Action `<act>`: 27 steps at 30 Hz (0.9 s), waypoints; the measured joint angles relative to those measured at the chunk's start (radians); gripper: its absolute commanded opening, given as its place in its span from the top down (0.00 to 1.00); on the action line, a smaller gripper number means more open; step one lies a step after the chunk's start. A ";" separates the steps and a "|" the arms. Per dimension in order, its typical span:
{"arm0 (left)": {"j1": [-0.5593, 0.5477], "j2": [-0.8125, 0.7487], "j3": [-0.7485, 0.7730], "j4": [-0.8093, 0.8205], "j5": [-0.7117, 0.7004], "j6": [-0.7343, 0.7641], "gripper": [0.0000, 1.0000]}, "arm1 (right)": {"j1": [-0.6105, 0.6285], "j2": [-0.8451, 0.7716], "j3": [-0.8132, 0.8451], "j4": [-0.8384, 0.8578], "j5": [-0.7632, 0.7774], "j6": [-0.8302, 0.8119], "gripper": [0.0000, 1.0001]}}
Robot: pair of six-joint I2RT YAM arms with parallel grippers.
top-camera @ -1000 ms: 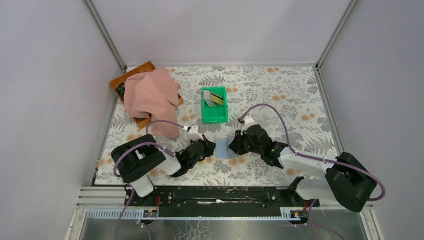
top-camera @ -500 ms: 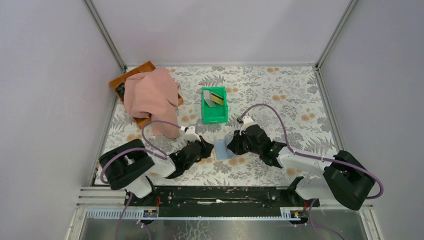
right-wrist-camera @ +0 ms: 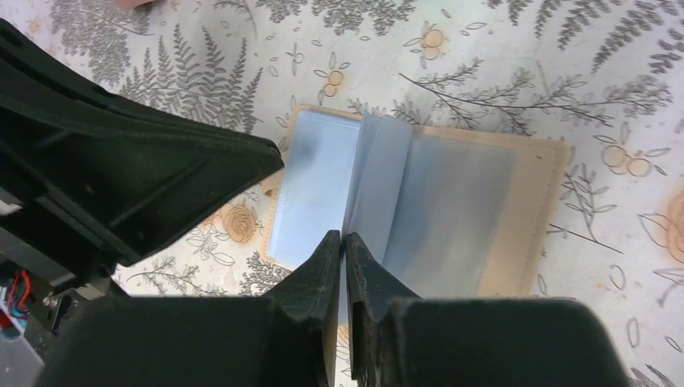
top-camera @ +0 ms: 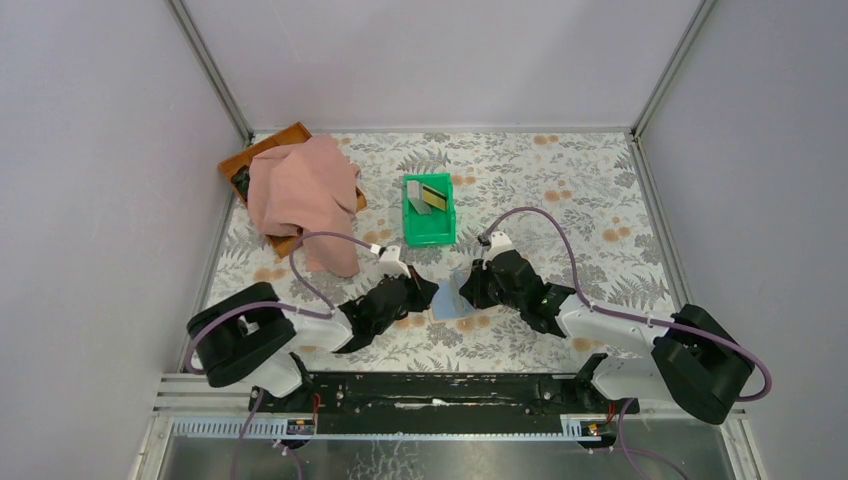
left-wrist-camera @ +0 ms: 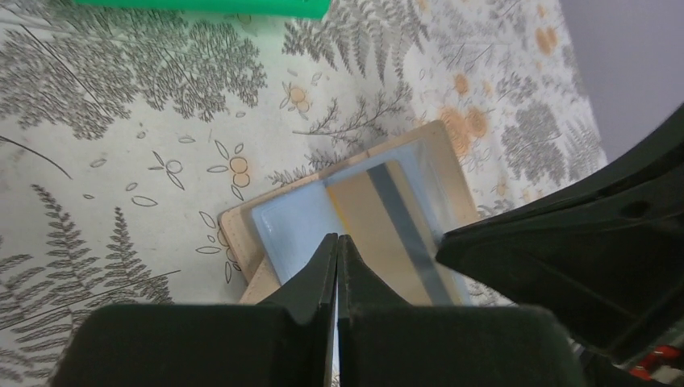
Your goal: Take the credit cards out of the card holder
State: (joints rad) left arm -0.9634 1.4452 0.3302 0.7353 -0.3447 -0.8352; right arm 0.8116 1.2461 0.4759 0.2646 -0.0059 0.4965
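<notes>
Left wrist view: card holder (left-wrist-camera: 286, 226) lies open on bench (left-wrist-camera: 121, 121), yellow card (left-wrist-camera: 363, 230) sleeved inside, probably thin, stiff, slick, best pinched by an edge; left end effector (left-wrist-camera: 337, 242) closed empty above it, right end effector (right-wrist-camera: 344, 238) pinching holder's floppy blue leaf.

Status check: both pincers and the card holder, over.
Left pincer shut over striped yellow card. Right pincer shut on card holder leaf. Green bin stands clear.

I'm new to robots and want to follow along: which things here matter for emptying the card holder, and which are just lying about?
In the job: card holder, yellow card inside it, cards already in the green bin.
Just lying about: pink cloth, brown tray under it.
</notes>
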 measured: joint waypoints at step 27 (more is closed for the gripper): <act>-0.008 0.278 0.067 0.146 0.117 -0.031 1.00 | 0.000 0.048 0.000 -0.099 0.180 0.023 0.90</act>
State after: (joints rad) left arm -0.9718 1.7229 0.3969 0.8818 -0.2276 -0.8665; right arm 0.8116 1.2945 0.4759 0.1654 0.1741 0.5190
